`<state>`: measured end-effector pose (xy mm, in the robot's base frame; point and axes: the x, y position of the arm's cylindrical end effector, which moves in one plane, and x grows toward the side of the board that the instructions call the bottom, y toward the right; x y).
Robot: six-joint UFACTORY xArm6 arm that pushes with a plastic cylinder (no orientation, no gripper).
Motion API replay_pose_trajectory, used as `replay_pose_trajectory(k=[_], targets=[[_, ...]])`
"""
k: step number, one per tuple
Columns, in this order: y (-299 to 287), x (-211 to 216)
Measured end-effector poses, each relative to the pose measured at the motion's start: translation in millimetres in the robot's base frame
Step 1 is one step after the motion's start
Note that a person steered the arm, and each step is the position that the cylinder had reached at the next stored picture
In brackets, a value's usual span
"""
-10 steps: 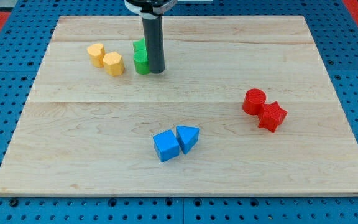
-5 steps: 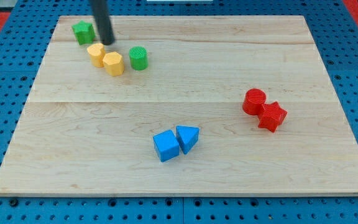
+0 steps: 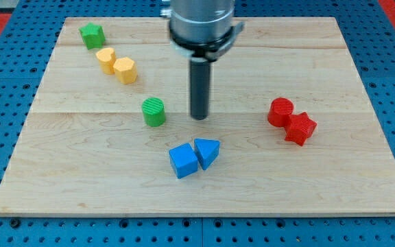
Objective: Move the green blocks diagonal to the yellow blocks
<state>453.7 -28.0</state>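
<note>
Two yellow blocks, a heart-like one [image 3: 105,59] and a hexagonal one [image 3: 125,69], touch each other at the board's upper left. A green star-like block [image 3: 92,34] sits just up and left of them. A green cylinder [image 3: 154,111] stands down and right of them, near the board's middle. My tip [image 3: 199,116] rests on the board to the right of the green cylinder, a short gap apart, and above the blue blocks.
A blue cube [image 3: 183,161] and a blue triangular block [image 3: 207,151] touch each other below my tip. A red cylinder [image 3: 280,112] and a red star-like block [image 3: 300,128] sit together at the right. The wooden board [image 3: 362,171] lies on a blue pegboard.
The green cylinder has moved from beside the yellow blocks down to the board's middle. My tip went from the upper left to the right of the cylinder. The green star block stayed.
</note>
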Motion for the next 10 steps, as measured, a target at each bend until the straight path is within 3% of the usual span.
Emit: replay_pose_trajectory(k=[2, 3, 5, 6, 7, 9, 10], targets=[[-120, -23], [-116, 24], [-155, -63], [-164, -64], [-193, -32], [-212, -70], [-202, -67]])
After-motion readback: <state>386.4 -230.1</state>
